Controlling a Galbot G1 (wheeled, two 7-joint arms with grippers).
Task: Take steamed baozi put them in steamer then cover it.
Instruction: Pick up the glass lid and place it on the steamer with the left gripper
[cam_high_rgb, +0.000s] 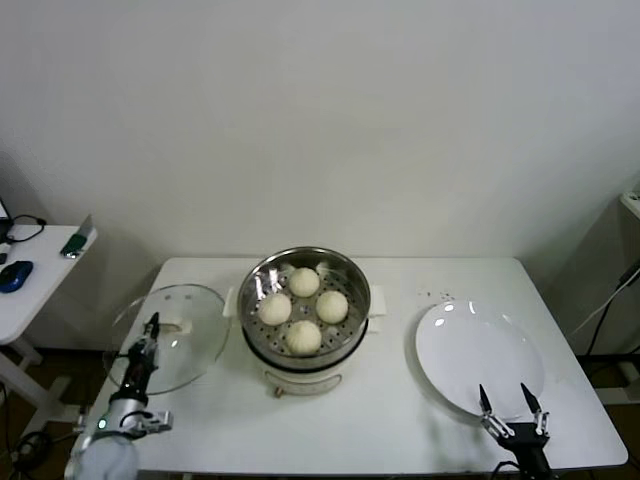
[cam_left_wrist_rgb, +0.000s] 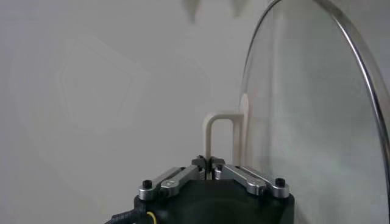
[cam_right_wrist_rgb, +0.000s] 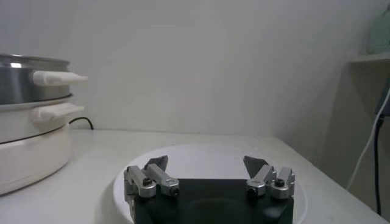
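1. Left gripper (cam_left_wrist_rgb: 209, 162): black housing, silver linkage bars, black screws; yellow and black cables.
2. Right gripper (cam_right_wrist_rgb: 206, 165): same build, dark pointed fingertips.
3. Left wrist: green light, possibly an indicator.

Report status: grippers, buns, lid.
Left gripper shut on clear glass lid's whitish handle. Right gripper open over white plate. Four cream buns in steel steamer, uncovered.

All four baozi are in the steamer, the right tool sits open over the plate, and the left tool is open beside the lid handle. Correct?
Not quite. The left tool is shut on the lid handle, as the left wrist view shows. The rest holds: four baozi lie in the steamer, and the right tool sits open over the plate.
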